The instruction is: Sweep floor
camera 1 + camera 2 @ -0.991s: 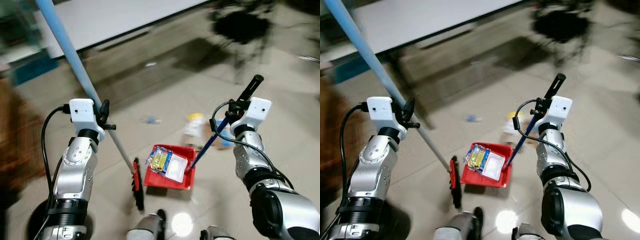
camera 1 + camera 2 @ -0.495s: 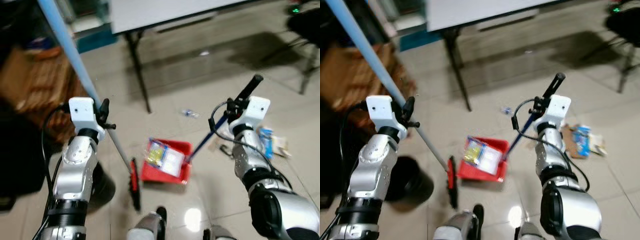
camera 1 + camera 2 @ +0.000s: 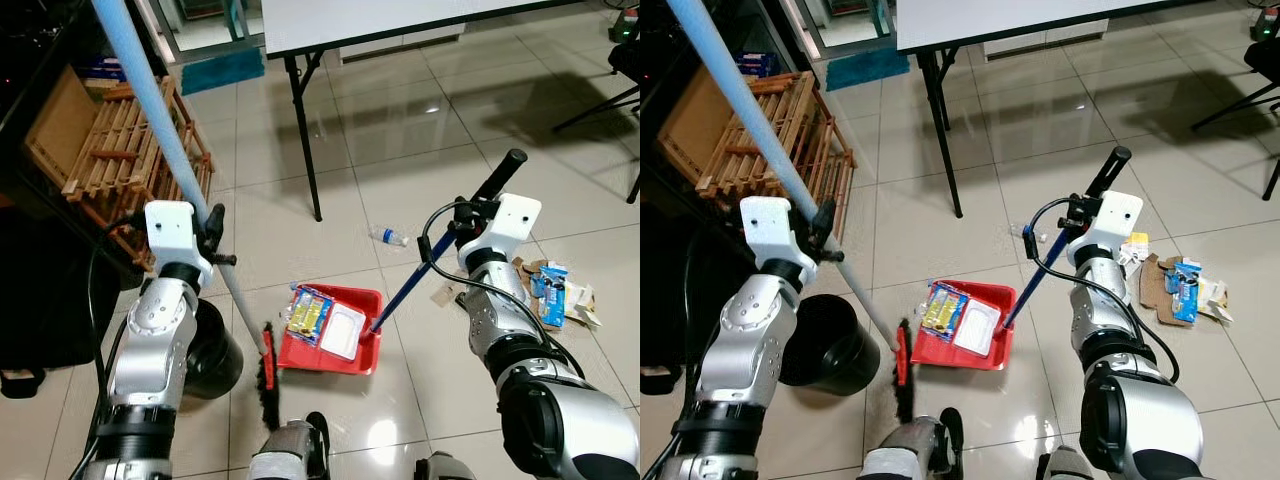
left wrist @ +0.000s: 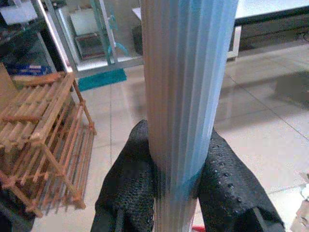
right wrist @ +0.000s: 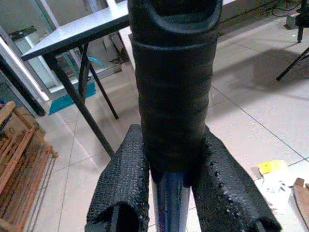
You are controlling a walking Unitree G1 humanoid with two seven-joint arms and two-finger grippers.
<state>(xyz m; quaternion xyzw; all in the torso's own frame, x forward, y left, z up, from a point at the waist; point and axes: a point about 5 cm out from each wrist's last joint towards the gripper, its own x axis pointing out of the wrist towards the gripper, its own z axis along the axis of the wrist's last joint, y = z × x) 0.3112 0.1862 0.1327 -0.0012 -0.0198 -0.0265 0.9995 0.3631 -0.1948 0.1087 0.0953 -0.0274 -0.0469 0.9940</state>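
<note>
Tiled floor point(image 3: 400, 130), now sharp since our camera turned: our left tool point(image 4: 182, 186) clamped the broom point(image 3: 268, 375), our right tool point(image 5: 171, 193) clamped the loaded dustpan point(image 3: 330, 330); litter point(image 3: 555, 290) remained unswept.

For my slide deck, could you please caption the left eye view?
Left gripper holds the broom, right gripper the handle of a red dustpan loaded with litter beside a black bin.

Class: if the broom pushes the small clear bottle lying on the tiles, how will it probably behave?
The bottle lies on its side on smooth glossy tiles, so it will probably roll or skid rather than stay put. It looks small, clear and likely plastic, so probably light and not fragile. The broom might knock it away.
</note>
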